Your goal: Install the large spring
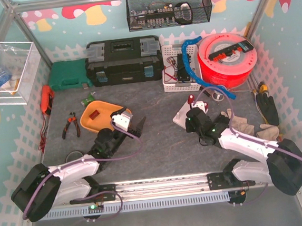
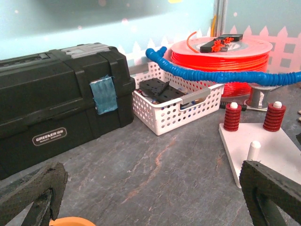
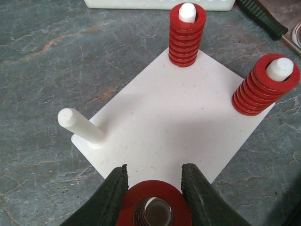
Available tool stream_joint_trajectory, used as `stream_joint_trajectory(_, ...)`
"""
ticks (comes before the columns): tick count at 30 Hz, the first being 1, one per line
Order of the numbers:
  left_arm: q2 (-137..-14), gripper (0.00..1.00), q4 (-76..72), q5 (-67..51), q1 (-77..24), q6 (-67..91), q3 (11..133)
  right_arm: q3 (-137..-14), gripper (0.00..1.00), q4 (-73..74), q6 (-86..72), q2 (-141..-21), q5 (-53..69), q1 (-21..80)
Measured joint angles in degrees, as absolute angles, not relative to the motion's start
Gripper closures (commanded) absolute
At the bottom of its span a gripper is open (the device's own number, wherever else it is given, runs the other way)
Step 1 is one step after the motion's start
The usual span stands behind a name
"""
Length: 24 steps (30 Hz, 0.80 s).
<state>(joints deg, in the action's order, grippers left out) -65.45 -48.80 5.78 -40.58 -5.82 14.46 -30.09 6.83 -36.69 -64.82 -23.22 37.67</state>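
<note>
My right gripper [image 3: 154, 188] is shut on the large red spring [image 3: 141, 200], one finger on each side, at the near corner of the white base plate [image 3: 174, 122]. A pale round shape shows inside the spring's bore. Two red springs [image 3: 186, 35] [image 3: 265, 84] sit on the far pegs. One white peg [image 3: 81, 126] at the left is bare. In the top view the right gripper [image 1: 194, 121] is at the plate [image 1: 182, 114]. My left gripper [image 1: 136, 127] is open and empty above the table, left of the plate [image 2: 263, 141].
An orange tray [image 1: 101, 116] lies by the left arm, with pliers [image 1: 70, 125] to its left. A black toolbox [image 1: 124, 60], a white basket [image 1: 176, 71] and an orange filament spool [image 1: 228, 58] stand along the back. Gloves [image 1: 247, 125] lie at the right.
</note>
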Motion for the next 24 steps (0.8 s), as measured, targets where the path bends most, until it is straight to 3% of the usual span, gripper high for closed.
stream_joint_trajectory(15,-65.32,0.01,-48.27,6.42,-40.58,-5.74,14.52,-30.04,0.54,5.63,-36.42,-65.28,-21.37,36.93)
stream_joint_trajectory(24,-63.94,0.01,-35.05,15.99,-37.6,-0.08,23.27,-36.27,0.36,8.64,-32.64,-56.82,-19.92,36.73)
